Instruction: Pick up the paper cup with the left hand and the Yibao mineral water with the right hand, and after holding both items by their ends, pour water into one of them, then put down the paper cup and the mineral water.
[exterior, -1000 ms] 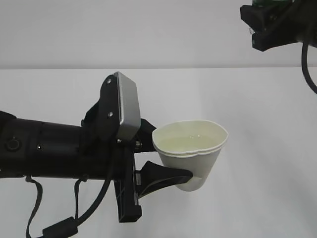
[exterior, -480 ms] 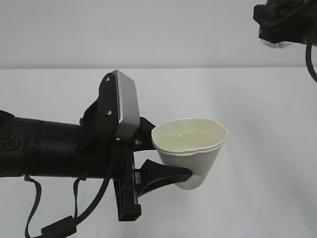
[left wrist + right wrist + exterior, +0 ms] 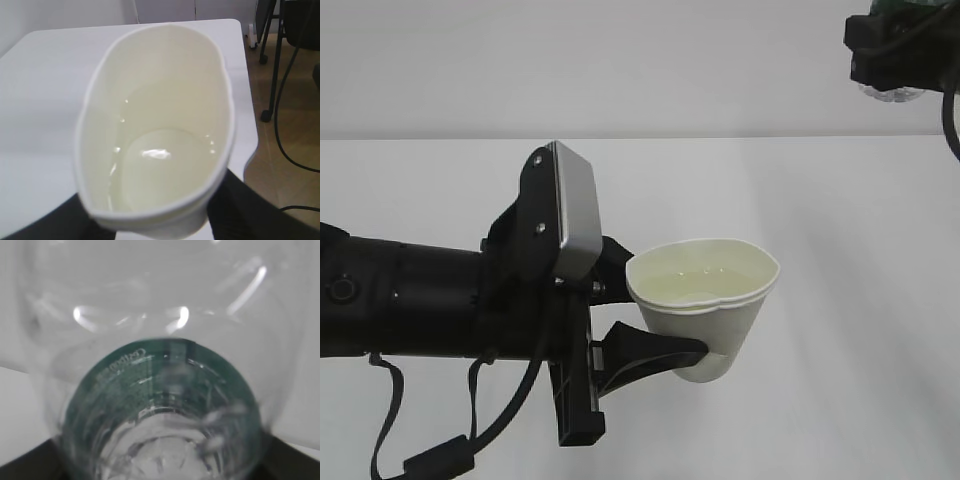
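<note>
- While the left hand [image 3: 665, 330] reaches in from the left side of the exterior view, its two black fingers clasp the paper cup [image 3: 705, 305] low on its wall, one finger curving just above the base and the other behind the rim.
- Held well above the white table [image 3: 840, 300], the cup stands nearly upright, mouth up, tipped only slightly.
- From this hand, the table lies straight below, so the coming move is judged to be a descent that keeps the cup's long axis vertical.
- Squeezed by the grip, the cup's rim is pressed into an oval; in the left wrist view the paper cup [image 3: 160, 135] shows a pale yellowish inside with clear water pooled at the bottom.
- Far off at the upper right corner of the exterior view, the right hand [image 3: 900, 50] is raised higher than the cup and well apart from it.
- Seen from its own wrist, that hand grips the Yibao mineral water [image 3: 160, 390], a clear ribbed bottle with a dark green band, filling the view lengthwise.
</note>
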`<state>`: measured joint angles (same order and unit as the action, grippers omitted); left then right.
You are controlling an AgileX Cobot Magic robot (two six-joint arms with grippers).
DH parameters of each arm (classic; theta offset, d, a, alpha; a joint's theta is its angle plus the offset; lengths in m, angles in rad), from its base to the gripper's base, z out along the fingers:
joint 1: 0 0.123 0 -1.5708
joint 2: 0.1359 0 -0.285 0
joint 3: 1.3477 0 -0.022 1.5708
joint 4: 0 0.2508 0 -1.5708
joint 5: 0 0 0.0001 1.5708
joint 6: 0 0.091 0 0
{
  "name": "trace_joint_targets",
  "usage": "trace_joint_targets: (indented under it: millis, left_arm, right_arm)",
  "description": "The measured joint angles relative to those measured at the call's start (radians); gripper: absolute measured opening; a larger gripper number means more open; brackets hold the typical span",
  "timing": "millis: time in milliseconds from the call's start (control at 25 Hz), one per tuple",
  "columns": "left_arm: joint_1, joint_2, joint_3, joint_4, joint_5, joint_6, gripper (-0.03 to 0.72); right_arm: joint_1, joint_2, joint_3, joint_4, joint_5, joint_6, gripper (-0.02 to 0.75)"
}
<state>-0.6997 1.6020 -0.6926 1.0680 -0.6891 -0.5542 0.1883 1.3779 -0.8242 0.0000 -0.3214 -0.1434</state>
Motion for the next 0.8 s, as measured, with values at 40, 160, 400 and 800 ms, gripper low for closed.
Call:
trace_joint_targets:
  millis: [40, 160, 400, 800]
  left_arm:
    - [0.0, 0.0, 0.0, 0.0, 0.0, 0.0, 0.363]
    - [0.0, 0.0, 0.0, -0.002, 0.0, 0.0, 0.363]
    - [0.0, 0.0, 0.0, -0.006, 0.0, 0.0, 0.363]
    - [0.0, 0.0, 0.0, -0.052, 0.002, 0.0, 0.363]
  right_arm:
    - [0.0, 0.0, 0.0, 0.016, 0.0, -0.026, 0.452]
    - [0.0, 0.0, 0.0, 0.088, 0.0, -0.12, 0.452]
    - [0.0, 0.0, 0.0, 0.14, 0.008, -0.19, 0.452]
    - [0.0, 0.0, 0.0, 0.146, 0.011, -0.193, 0.452]
